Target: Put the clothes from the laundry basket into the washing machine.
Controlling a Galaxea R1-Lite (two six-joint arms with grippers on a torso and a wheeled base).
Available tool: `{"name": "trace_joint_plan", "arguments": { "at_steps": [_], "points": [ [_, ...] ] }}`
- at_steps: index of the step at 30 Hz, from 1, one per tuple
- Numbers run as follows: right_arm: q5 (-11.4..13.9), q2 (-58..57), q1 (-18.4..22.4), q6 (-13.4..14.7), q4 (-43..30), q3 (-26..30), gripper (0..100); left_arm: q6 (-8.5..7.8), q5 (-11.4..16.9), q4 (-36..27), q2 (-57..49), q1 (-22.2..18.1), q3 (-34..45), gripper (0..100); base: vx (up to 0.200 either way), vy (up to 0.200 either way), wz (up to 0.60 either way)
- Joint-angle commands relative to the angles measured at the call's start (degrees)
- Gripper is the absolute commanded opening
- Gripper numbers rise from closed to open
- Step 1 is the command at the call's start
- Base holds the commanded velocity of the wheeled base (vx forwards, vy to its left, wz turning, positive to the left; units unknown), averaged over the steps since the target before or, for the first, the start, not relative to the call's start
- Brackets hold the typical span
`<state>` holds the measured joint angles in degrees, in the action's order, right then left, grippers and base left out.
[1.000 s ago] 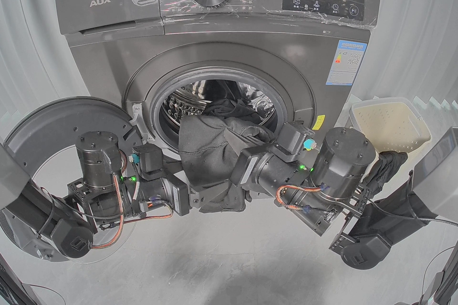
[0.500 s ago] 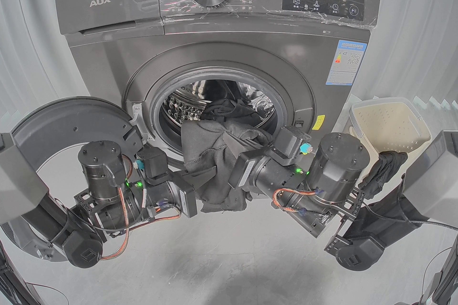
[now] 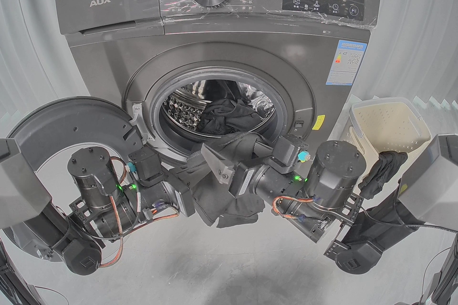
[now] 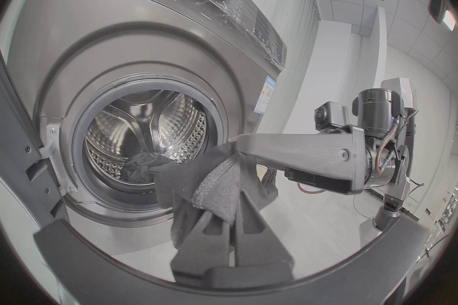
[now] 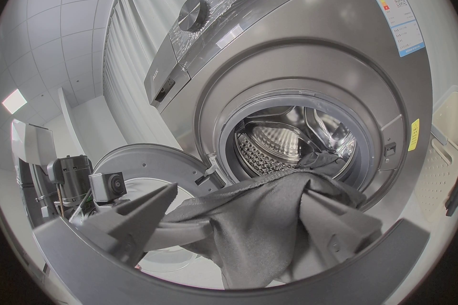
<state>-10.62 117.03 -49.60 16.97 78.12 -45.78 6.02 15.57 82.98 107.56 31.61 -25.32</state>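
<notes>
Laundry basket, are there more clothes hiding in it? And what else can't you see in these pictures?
Laundry basket: head view; the right arm and a dark cloth over the rim hide its bottom, so I can't tell.
Drum: head view; the dark clothes make one heap, too tangled to count.
Left gripper: left wrist view; the gray garment covers its fingertips.

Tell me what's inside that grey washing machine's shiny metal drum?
A crumpled black garment lies in the steel drum. A dark grey cloth hangs just outside it, pinched by the left gripper. Anything beneath the garment is hidden.
</notes>
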Motion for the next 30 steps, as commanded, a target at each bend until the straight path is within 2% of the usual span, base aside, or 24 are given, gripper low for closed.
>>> {"name": "trace_joint_plan", "arguments": {
  "at_steps": [1,15,21,26,30],
  "points": [
    [-0.02,-0.05,-0.05,0.08,0.02,0.42,100,0.04,-0.63,0.25,-0.16,-0.15,-0.52,0,0.0,0.0,0.0],
    [-0.46,-0.93,2.23,-0.01,0.02,2.71,100,0.13,-0.98,0.34,-0.42,-0.15,-0.61,0,0.0,0.0,0.0],
    [-0.54,-0.93,4.34,-0.09,-0.77,5.35,100,0.04,-3.35,0.43,-1.03,-0.15,-1.66,0,0.0,0.0,0.0],
    [-0.46,-0.05,5.75,-3.26,0.02,9.13,100,-0.05,-5.46,0.34,-1.91,0.03,-4.39,0,0.0,0.0,0.0],
    [-0.46,0.04,5.22,-3.79,0.46,10.8,100,-0.05,-5.9,-0.28,-2.44,0.12,-5.97,0,0.0,0.0,0.0]
  ]
}}
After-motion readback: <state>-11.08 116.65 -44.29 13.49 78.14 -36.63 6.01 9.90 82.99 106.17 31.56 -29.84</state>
